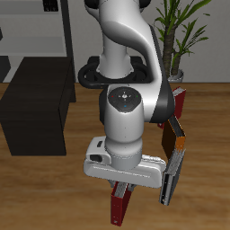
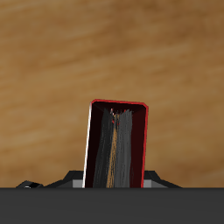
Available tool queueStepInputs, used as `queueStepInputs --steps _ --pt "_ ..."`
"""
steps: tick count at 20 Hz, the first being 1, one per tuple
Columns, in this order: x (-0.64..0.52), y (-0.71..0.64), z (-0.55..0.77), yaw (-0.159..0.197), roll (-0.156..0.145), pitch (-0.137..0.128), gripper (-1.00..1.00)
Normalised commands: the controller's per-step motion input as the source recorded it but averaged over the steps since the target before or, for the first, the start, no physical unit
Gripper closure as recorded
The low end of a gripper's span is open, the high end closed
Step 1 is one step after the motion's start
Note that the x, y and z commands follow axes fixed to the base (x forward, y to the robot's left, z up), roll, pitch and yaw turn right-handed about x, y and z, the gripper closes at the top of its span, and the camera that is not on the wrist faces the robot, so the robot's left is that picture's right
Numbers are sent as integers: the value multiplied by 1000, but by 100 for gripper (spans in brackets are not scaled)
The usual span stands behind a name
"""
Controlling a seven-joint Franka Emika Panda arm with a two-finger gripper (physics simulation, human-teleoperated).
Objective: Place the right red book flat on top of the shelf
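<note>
You had soft, even light, with no glare and only faint shadows. The table (image 1: 36,193) was evenly lit in warm brown, while the black shelf (image 1: 36,112) read as a flat dark mass without detail. Both renders were low-resolution and slightly soft. In your wrist view, the wood grain looked smeared and blurry.

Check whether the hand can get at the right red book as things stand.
Probably yes: the hand hangs right above the right red book, which stands upright, nothing between them. The brown book stands apart, farther back.
</note>
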Motion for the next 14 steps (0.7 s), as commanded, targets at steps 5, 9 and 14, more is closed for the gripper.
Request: queueStepInputs --steps 5,9,14 --pt "-121 -81 314 17 -7 -40 100" --pt "-290 -134 538 4 -6 -69 100" --pt "-429 -154 493 -10 -19 -53 100"
